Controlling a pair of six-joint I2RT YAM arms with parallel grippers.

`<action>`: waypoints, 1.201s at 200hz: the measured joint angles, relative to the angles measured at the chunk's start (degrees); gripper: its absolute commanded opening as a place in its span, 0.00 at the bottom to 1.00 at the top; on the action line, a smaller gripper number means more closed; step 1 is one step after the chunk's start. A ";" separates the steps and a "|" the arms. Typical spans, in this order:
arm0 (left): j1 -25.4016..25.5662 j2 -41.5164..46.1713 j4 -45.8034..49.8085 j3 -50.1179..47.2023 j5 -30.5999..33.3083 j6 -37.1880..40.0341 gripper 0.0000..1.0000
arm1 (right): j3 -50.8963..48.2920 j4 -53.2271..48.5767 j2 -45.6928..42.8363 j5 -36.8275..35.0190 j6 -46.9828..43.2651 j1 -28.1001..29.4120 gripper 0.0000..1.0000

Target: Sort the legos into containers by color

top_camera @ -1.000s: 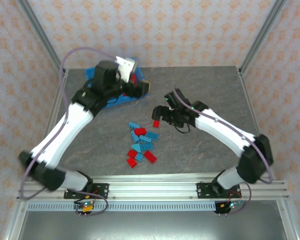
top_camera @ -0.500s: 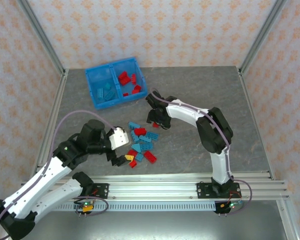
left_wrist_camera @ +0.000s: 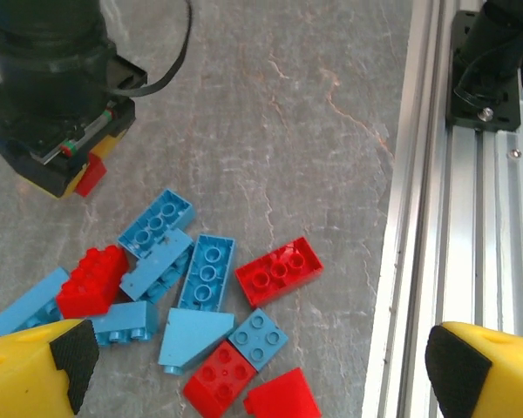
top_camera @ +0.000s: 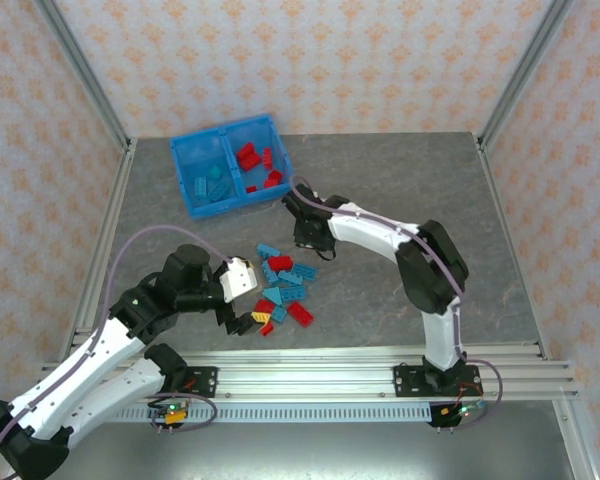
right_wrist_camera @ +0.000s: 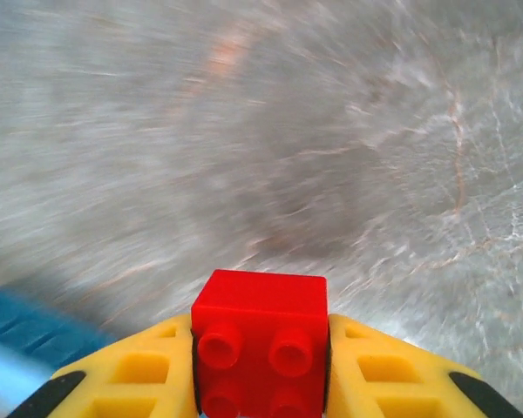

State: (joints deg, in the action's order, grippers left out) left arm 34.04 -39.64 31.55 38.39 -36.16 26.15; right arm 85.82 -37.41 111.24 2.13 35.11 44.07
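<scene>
Open tabletop right of lego pile, right arm stretched before bin

Left hand gapes wide, tilted well off vertical, while right hand is clamped tight

Red, light-blue legos in loose central heap. Translucent blue bin (middle wall): blue bricks left compartment, red right. One red brick clamped in right gripper.

From my station the overhead view was bright and evenly lit, with only soft, faint shadows on the grey marbled tabletop. The left wrist picture was crisp throughout. In the right wrist picture the tabletop smeared into streaky blur behind a sharp small red studded plastic brick.
</scene>
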 measured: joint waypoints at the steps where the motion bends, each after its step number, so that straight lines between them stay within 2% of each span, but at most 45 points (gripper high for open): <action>1: 0.00 0.04 -0.04 0.00 0.07 -0.09 1.00 | 0.02 0.13 -0.48 -0.26 -0.28 0.35 0.35; 29: 0.11 1.95 -2.03 0.02 4.74 -4.39 1.00 | 2.89 3.65 -8.20 -2.47 -5.57 6.16 0.36; 53: 0.11 2.51 -2.71 0.90 10.97 -11.26 1.00 | 9.73 7.76 -8.00 -4.11 -8.94 7.15 0.35; 75: 0.11 1.18 -2.56 3.78 18.18 -19.93 1.00 | 21.05 9.35 -1.11 -5.86 -12.00 5.81 0.34; 108: 0.11 -2.21 0.02 9.01 30.10 -33.33 1.00 | 40.00 8.55 14.64 -5.62 -13.79 2.49 0.34; 144: 0.11 -2.80 4.50 9.81 39.82 -43.74 1.00 | 53.31 6.56 28.70 -3.69 -14.16 -0.96 0.34; 184: 0.11 -4.11 9.27 9.90 47.74 -54.34 1.00 | 62.40 6.75 39.52 0.15 -13.66 -2.69 0.37; 212: 0.11 -7.19 12.15 10.05 50.66 -61.46 1.00 | 66.23 7.54 44.06 2.27 -11.87 -2.71 0.56; 240: 0.09 -9.81 12.85 10.05 50.75 -65.81 1.00 | 66.82 7.65 44.61 3.32 -11.67 -2.73 0.60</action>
State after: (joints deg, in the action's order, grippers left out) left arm 34.13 -49.45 44.40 48.45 14.59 -39.66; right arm 152.64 -29.76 155.85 5.45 23.44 41.34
